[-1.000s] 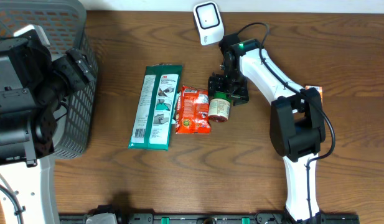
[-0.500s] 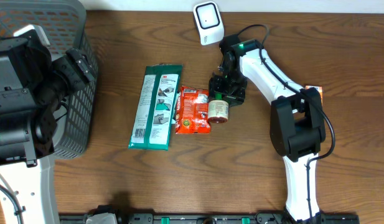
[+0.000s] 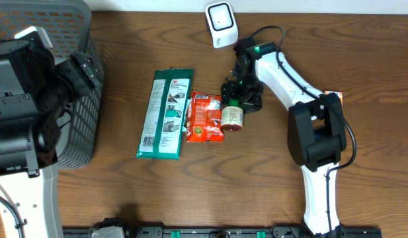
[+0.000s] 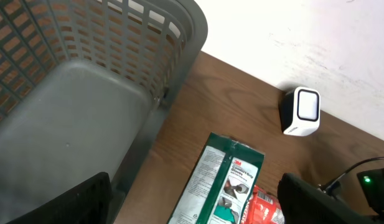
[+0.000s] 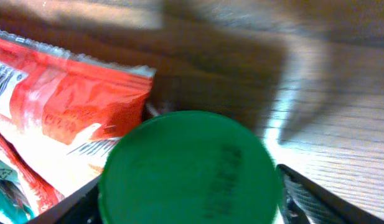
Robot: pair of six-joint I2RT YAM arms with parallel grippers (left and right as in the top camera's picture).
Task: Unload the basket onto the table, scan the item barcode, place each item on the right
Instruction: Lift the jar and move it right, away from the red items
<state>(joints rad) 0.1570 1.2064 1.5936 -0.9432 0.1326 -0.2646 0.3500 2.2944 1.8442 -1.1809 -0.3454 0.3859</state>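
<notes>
Hovering low over the small jar (image 3: pixel 232 117), the right gripper (image 3: pixel 238 99) brackets the green lid (image 5: pixel 188 171) with a finger on either side, and honestly I cannot tell from the wrist view whether they are pinching it or just framing it. The jar sits on the wooden table (image 3: pixel 190 192), apparently on its side with the lid end toward the gripper, its body touching the edge of the red snack packet (image 3: pixel 204 117). The white scanner (image 3: pixel 221 24) stands near the far edge, just beyond the arm. Here's the danger: a round jar on its side wants to roll, and a shallow pinch on that slick lid could let it squirt out or spin. A finger could also snag the packet and drag it along. Even with a clean lift, the barcode may end up facing away from the scanner window, since I cannot see it on the label. Over on the other side, the left gripper (image 4: pixel 195 199) is spread wide and empty above the grey basket (image 3: pixel 91 112). Textures now: smooth matte plastic lid, glossy crinkled foil on the packet, a flat green pack (image 3: pixel 165 114) beside it, rigid lattice basket walls, grained dark wood.
</notes>
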